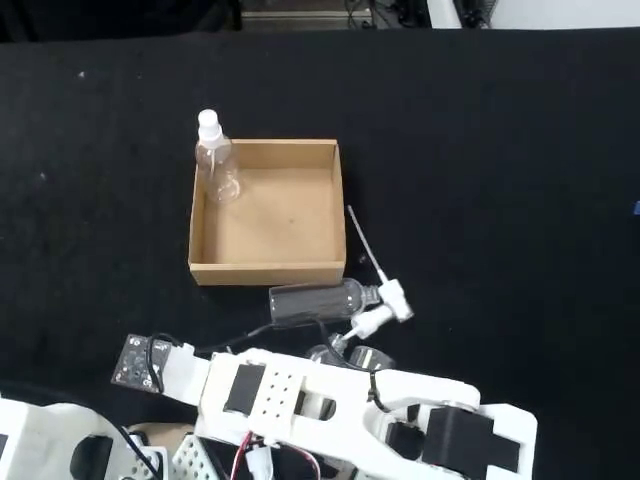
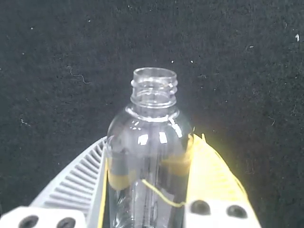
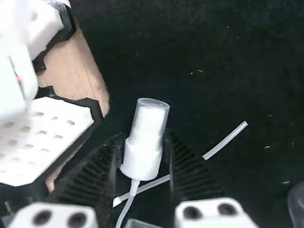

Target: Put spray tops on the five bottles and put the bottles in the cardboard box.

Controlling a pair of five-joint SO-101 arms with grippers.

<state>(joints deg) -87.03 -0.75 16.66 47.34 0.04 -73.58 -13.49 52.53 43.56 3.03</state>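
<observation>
My left gripper is shut on a clear bottle with no top; its open threaded neck points away over the black table. My right gripper is shut on a white spray top, whose thin dip tube trails back toward the wrist. In the high view the cardboard box sits mid-table. A bottle with a spray top stands at its far left corner. Another clear bottle lies on its side just in front of the box. White spray tops lie by its neck.
The dip tube of one loose spray top lies to the right of the box and shows on the cloth as a thin tube. The white arm bodies crowd the front edge. Black cloth stretches right of and behind the box.
</observation>
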